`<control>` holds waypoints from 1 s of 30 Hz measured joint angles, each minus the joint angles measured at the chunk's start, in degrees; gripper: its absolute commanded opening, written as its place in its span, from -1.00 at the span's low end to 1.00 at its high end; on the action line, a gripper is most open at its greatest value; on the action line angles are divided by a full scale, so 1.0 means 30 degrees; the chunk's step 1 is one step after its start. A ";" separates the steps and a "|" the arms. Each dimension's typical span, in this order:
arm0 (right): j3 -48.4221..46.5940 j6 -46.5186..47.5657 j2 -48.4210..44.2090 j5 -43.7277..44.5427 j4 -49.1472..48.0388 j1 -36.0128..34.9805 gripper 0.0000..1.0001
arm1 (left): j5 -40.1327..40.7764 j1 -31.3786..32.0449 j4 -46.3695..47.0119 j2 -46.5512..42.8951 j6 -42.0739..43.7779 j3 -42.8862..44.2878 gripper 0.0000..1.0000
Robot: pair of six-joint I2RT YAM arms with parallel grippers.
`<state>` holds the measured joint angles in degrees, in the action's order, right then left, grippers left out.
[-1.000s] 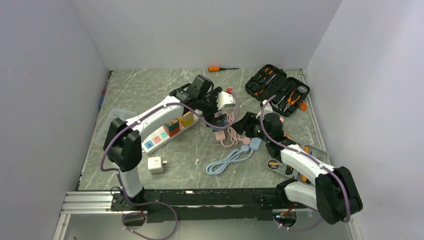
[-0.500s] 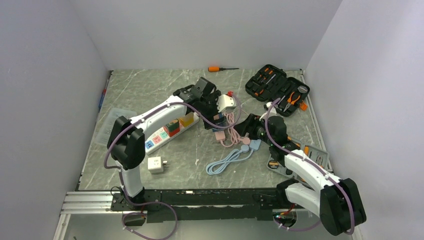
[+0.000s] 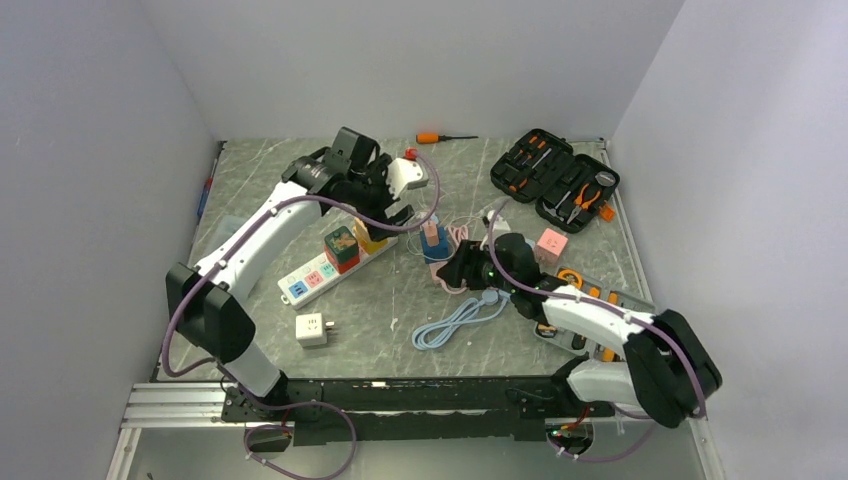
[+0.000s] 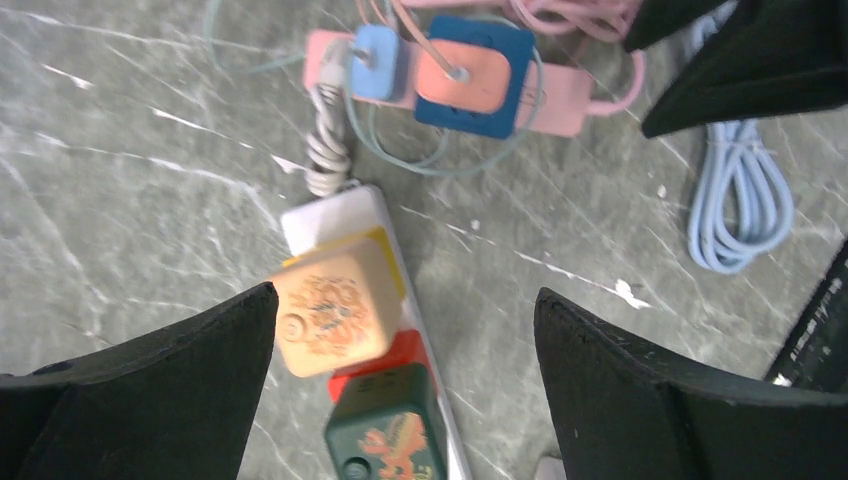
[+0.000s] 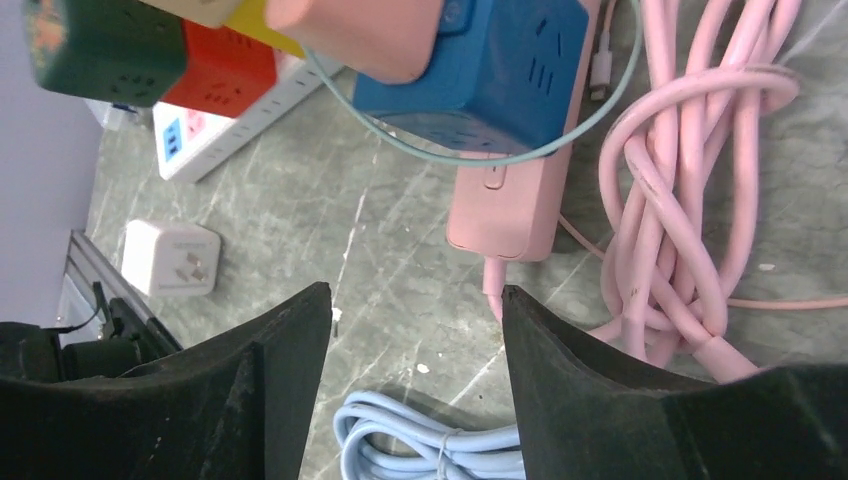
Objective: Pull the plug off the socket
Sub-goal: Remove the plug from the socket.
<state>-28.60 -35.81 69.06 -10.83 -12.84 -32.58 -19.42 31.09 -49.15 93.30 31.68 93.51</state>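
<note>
The grey marble-patterned table (image 3: 300,170) comes first, and across its left half a long white power strip (image 3: 305,283) is seen lying on a diagonal, near-left to far-right. Over the strip's far end the left gripper (image 4: 405,300) is held, fingers spread wide with nothing between them. Under that gap, closer to the left finger, a yellow cube plug with a peach top (image 4: 330,315) is seated in the strip, facing straight up. A red cube (image 4: 375,360) with a green cube (image 4: 385,440) on top is next along the strip.

Beyond that end, a shorter pink power strip (image 5: 510,215) is laid crosswise, and a blue cube adapter (image 5: 480,75) is plugged into it, capped by a flat peach plug (image 4: 462,75). The right gripper (image 5: 415,295) is set low, also open and empty. The pink strip's near end is found just ahead of it, long axis running away from the fingers.

Which plug is meant cannot be settled. The yellow one is judged the left arm's, to be reached by a straight descent and pulled upward; the blue one would be the right's.
</note>
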 measured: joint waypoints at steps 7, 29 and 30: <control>-0.0466 -0.0641 0.3060 0.0350 -0.0102 -0.0335 0.35 | -0.0444 0.0124 -0.0641 -0.0736 0.0066 -0.1734 0.99; -0.1093 -0.5071 0.8357 0.0211 -0.5493 -0.0197 -0.10 | -0.0364 0.0124 -0.0248 -0.3089 0.0073 -0.3308 0.99; -0.1027 -0.5289 0.8495 0.0262 -0.5843 -0.0182 -0.16 | -0.0357 0.0124 -0.0240 -0.3096 0.0073 -0.3417 0.99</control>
<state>-31.68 -51.68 94.54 -10.04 -30.37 -33.12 -20.49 31.46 -49.87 84.01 31.90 83.26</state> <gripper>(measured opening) 0.504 0.994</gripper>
